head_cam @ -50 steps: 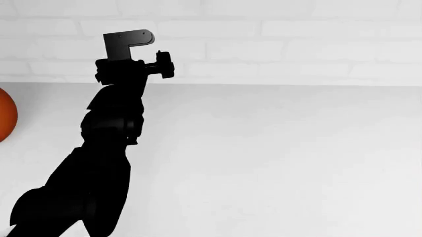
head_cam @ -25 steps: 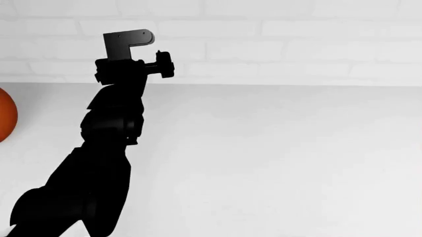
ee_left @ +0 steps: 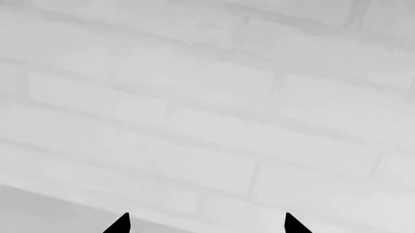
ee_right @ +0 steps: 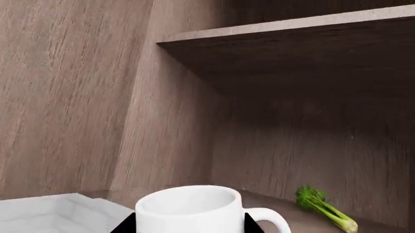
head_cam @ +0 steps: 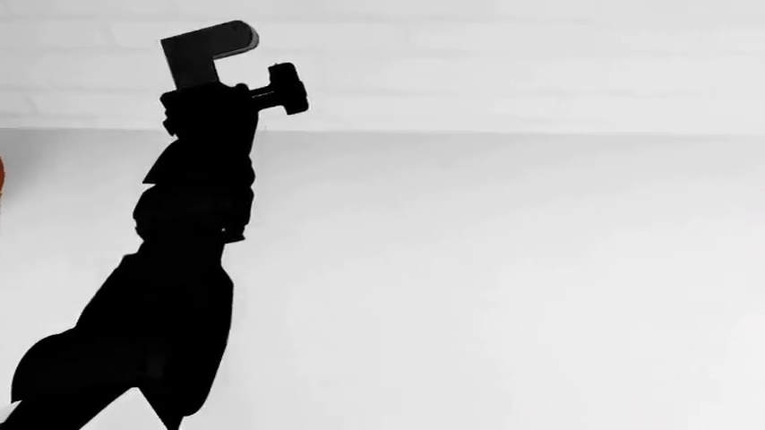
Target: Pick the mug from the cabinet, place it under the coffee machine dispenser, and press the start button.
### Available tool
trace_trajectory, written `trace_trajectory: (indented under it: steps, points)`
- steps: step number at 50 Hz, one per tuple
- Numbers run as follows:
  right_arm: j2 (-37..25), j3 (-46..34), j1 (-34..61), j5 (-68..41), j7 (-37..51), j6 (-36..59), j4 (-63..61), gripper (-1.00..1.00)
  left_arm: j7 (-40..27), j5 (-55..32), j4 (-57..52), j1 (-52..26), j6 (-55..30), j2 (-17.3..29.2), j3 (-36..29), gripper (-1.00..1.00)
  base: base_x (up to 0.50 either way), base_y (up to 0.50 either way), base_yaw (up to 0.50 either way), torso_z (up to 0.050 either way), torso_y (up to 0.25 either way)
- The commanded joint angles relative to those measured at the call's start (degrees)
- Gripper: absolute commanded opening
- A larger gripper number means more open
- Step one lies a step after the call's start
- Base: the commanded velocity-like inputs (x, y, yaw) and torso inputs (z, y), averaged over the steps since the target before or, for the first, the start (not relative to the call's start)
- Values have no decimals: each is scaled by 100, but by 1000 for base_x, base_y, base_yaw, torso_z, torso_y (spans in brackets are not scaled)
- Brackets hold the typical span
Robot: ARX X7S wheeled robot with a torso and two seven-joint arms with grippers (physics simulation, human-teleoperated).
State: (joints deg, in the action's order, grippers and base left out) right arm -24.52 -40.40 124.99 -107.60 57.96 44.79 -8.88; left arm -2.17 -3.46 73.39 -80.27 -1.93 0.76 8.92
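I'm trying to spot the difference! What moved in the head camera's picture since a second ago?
The whole view shifted. The left arm now sits a little higher and further left in the picture, the counter's back edge rose, and the orange ball slid almost out at the left edge. That looks like the camera tilting down and turning right. The arm's pose stayed the same, and it holds nothing.

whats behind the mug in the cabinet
Behind the mug, a green leafy vegetable lies on the cabinet floor near the wooden back wall, under a shelf. The mug hides the floor directly behind it.
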Motion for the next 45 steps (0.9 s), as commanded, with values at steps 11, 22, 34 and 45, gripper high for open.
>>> trace_trajectory:
  steps: [11, 22, 34, 45]
  points:
    - [-174, -4, -401, -7, 48, 122, -481, -100, -79, -576, -2080, 350, -1301, 19, -205, 100, -474, -451, 0, 0, 0]
    - [-209, -37, -503, 62, -7, 140, -514, -100, -126, -691, -1982, 336, -1197, 53, -447, 100, -492, -416, 0, 0, 0]
    - [-252, -49, -691, 134, -46, 106, -585, -100, -178, -809, -2218, 487, -1275, 110, -606, 100, -493, -408, 0, 0, 0]
    - [-1213, 53, -3116, 1125, 134, -578, -2902, -100, -753, -1689, -7651, 3003, -3637, 389, -361, 100, -490, -422, 0, 0, 0]
